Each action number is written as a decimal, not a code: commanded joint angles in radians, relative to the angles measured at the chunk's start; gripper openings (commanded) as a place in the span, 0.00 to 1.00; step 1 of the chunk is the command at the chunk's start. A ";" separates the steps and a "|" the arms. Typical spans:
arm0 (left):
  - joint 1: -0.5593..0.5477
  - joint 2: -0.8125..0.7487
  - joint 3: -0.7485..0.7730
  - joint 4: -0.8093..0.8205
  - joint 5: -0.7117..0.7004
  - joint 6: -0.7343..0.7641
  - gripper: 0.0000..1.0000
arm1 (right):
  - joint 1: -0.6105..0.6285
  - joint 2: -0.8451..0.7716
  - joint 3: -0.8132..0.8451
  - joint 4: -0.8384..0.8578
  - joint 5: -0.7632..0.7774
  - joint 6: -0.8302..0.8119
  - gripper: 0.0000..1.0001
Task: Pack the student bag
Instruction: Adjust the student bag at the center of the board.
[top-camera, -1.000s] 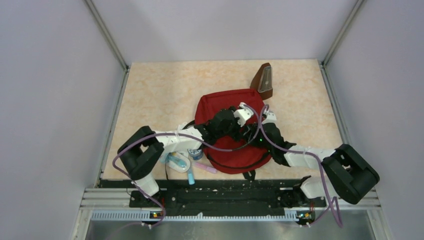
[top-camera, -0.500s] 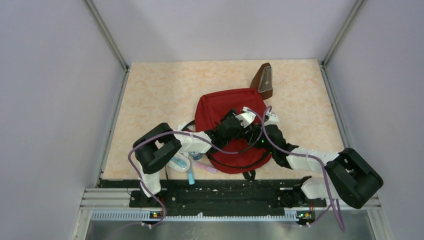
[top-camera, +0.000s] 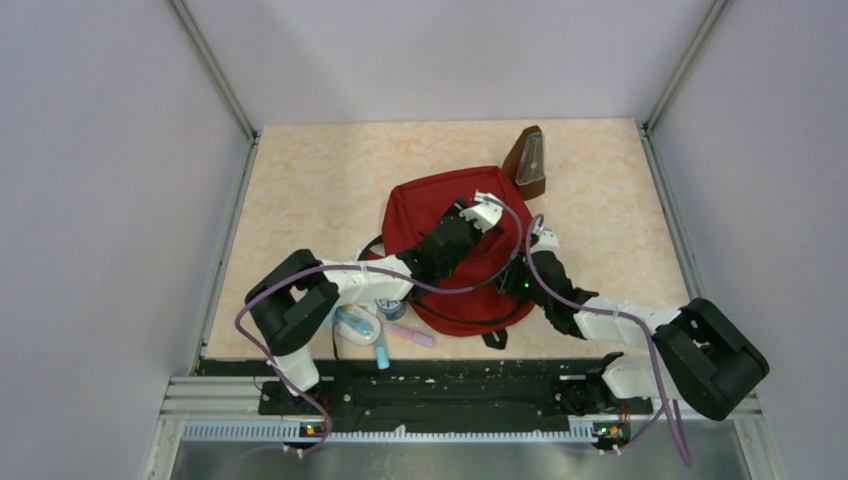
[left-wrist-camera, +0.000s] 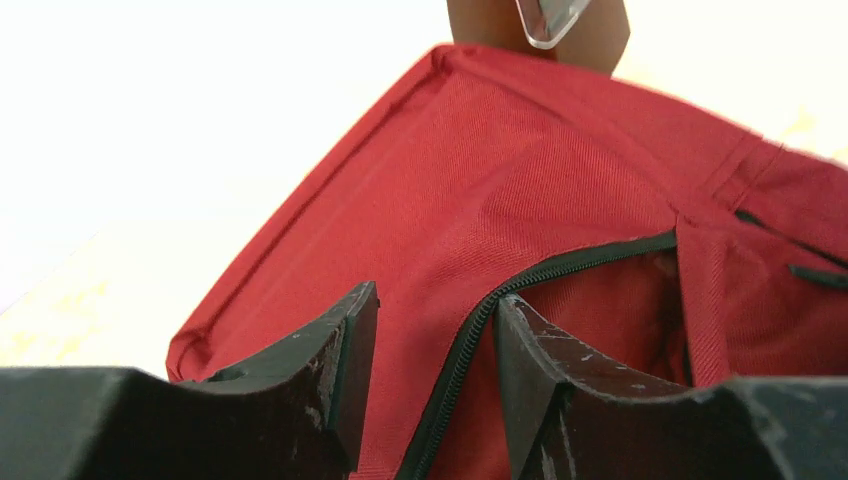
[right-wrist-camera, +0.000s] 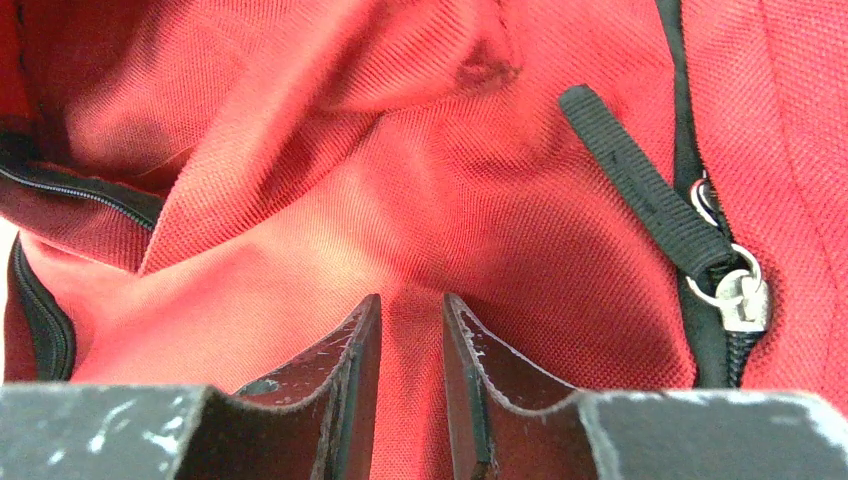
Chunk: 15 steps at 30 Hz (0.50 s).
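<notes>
On table (top-camera: 320, 200) | student bag (top-camera: 415, 210) unzipped, contents unseen | right pincer (right-wrist-camera: 410, 305) pinches it

The large red fabric backpack (top-camera: 412, 212) with black straps and zipper lines lies flat in the middle of the desk (top-camera: 300, 190), zipper partly open.

Left arm (top-camera: 352, 282) and right arm (top-camera: 620, 318) are white with black joints (top-camera: 290, 312), purple cables (top-camera: 239, 325), scuffed black gripper fingers (left-wrist-camera: 320, 372).
</notes>
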<state>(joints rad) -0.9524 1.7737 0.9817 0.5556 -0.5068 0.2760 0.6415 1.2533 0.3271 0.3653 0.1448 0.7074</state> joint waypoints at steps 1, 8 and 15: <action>0.021 -0.073 0.068 -0.023 0.094 -0.019 0.50 | 0.013 -0.024 0.001 -0.040 0.001 -0.006 0.28; 0.041 -0.060 0.066 -0.082 0.113 -0.041 0.43 | 0.012 -0.244 0.014 -0.176 0.018 -0.004 0.35; 0.041 -0.116 0.028 -0.030 0.102 -0.040 0.00 | 0.012 -0.429 0.079 -0.245 0.037 -0.030 0.49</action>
<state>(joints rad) -0.9176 1.7378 1.0183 0.4503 -0.4076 0.2440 0.6441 0.8764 0.3321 0.1471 0.1631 0.7021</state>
